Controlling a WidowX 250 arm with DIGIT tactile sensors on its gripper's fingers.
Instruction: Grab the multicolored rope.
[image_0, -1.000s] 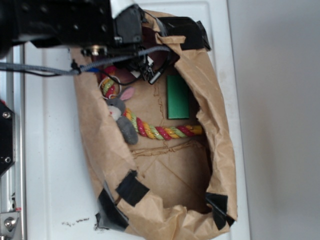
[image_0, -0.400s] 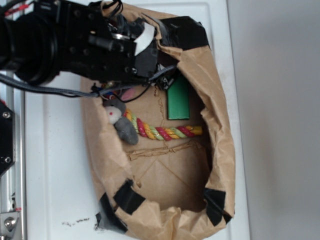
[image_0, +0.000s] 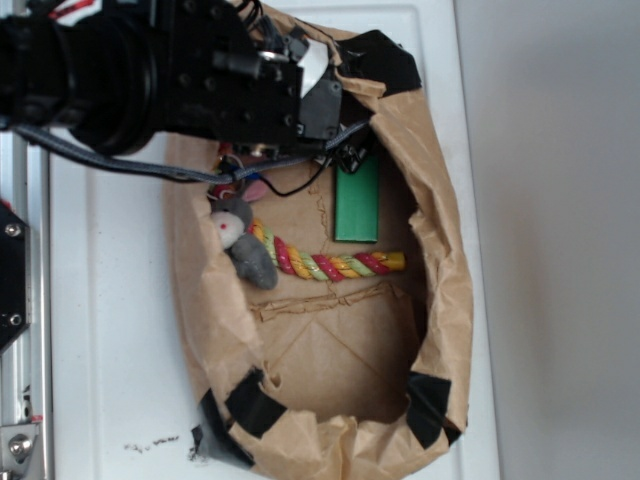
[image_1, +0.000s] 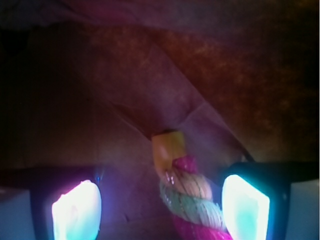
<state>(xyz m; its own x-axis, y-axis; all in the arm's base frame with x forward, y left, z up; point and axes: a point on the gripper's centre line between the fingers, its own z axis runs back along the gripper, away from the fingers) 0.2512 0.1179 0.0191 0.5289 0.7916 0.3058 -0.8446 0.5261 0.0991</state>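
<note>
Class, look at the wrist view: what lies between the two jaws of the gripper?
In the wrist view, the yellow-tipped end of the rope lies between the open jaws of the gripper, nearer the right-hand one, with brown paper beneath it.

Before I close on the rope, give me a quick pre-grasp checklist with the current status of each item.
1. Gripper open: ok, both fingers stand apart with a clear gap.
2. Multicolored rope between the fingers: ok, though it sits nearer the right finger in the wrist view.
3. Rope free of the green block: ok, they lie apart in the exterior view.
4. Plush donkey clear of the grasp: cannot tell, it lies against the rope, partly under the arm.
5. Paper bag wall clear of the fingers: cannot tell, the wrist view is too dark.
</note>
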